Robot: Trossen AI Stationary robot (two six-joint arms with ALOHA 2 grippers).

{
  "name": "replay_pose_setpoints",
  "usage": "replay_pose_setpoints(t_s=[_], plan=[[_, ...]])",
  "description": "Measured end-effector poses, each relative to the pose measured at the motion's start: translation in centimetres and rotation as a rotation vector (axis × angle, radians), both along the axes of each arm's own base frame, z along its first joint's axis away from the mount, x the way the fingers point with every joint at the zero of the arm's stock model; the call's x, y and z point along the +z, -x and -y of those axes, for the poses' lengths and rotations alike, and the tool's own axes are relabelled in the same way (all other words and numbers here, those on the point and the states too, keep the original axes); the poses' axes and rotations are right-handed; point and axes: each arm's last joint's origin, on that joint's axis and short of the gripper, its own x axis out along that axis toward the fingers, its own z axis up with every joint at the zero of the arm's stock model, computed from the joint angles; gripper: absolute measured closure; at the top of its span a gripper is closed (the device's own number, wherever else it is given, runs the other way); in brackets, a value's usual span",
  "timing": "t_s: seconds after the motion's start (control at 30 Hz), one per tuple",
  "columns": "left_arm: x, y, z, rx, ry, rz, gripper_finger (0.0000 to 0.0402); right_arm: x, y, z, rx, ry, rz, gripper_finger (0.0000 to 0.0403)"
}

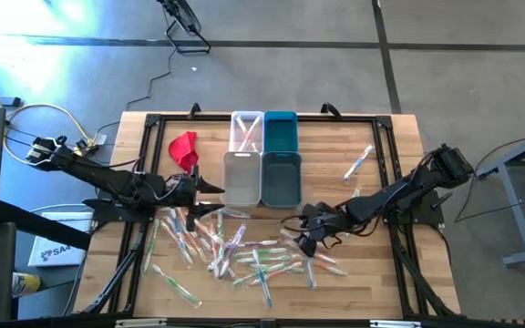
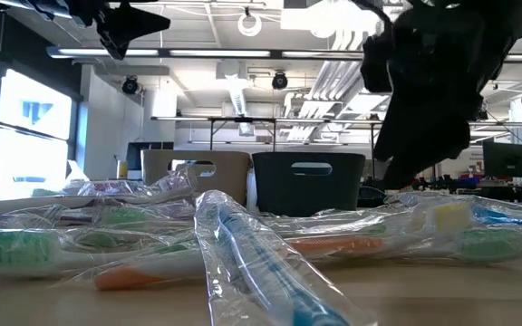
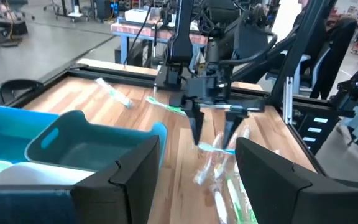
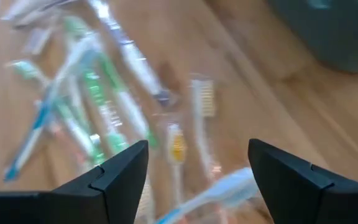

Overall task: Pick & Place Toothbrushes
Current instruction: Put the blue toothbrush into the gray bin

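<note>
The toothbrushes (image 1: 244,251) lie in clear wrappers in a loose heap on the near half of the wooden table, filling the foreground of the low view (image 2: 243,237). My right gripper (image 1: 303,239) hangs open over the heap's right end, pointing down. In the right wrist view (image 4: 197,152) a blue-and-white toothbrush (image 4: 219,190) lies below the gap. The left wrist view shows my right gripper's fingers (image 3: 197,127) standing either side of a wrapped toothbrush (image 3: 216,148); I cannot tell whether they touch it. My left gripper (image 1: 215,189) is open and empty beside the bins, raised above the table (image 2: 125,25).
Four small bins stand in a block at the table's middle far side: white (image 1: 247,132) and teal (image 1: 281,130) behind, white (image 1: 241,178) and dark teal (image 1: 281,179) in front. A red cloth (image 1: 183,148) lies left of them. One toothbrush (image 1: 358,162) lies apart at the right.
</note>
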Motion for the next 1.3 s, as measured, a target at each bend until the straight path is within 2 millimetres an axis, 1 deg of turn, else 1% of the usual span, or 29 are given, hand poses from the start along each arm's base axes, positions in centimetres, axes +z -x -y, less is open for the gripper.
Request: replay_pose_setpoints(t_s=[0.4, 0.6, 0.73, 0.97, 1.3], plan=[[-0.4, -0.3, 0.1, 0.005, 0.041, -0.026, 0.0194, -0.8, 1.1, 0.6, -0.131, 0.014, -0.125, 0.0133], [-1.1, -0.9, 0.3, 0.007, 0.036, -0.065, 0.0194, -0.8, 1.1, 0.9, -0.165, 0.058, -0.119, 0.0133], [-1.6, -1.3, 0.4, 0.008, 0.027, -0.094, 0.0194, -0.8, 1.1, 0.8, -0.156, -0.024, -0.147, 0.0133], [-2.6, -2.0, 0.6, 0.010, 0.010, -0.145, 0.0194, -0.9, 1.2, 0.5, -0.203, -0.125, -0.173, 0.0133], [-3.8, -2.8, 0.9, 0.015, 0.009, -0.201, 0.0194, -1.3, 1.0, 0.4, -0.228, -0.143, -0.173, 0.0133]])
